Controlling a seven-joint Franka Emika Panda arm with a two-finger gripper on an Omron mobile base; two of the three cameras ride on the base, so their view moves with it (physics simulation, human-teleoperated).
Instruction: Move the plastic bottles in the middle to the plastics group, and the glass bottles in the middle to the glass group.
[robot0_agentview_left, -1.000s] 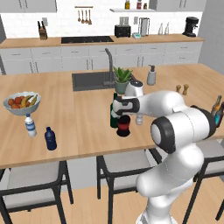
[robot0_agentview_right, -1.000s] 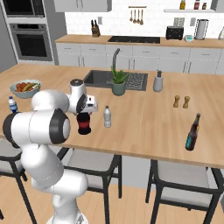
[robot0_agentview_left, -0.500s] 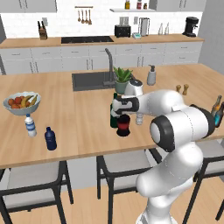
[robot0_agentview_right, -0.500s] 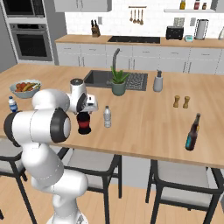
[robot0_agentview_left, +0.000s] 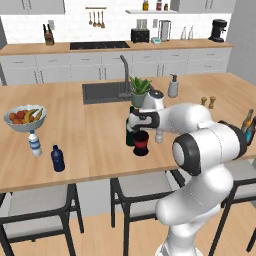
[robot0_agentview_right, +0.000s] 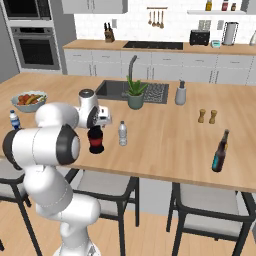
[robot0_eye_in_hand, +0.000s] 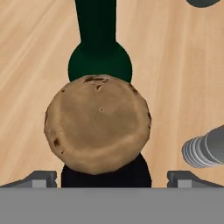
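Open gripper poised over the black bottle at the island's middle.

Left base view: the gripper (robot0_agentview_left: 141, 123) hung above the black bottle (robot0_agentview_left: 141, 143), green bottle (robot0_agentview_left: 130, 134) touching beside it. Right base view: the small clear bottle (robot0_agentview_right: 122, 134) stood just beside the black one. Hand view: fingertips (robot0_eye_in_hand: 41, 178) stood wide apart, flanking its cork (robot0_eye_in_hand: 97, 123), nothing gripped.

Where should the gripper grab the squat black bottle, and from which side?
From straight above, on the cork stopper and neck of the black bottle. It stands upright, and the open gripper already straddles the stopper. The green wine bottle stands close beside, crowding a side approach.
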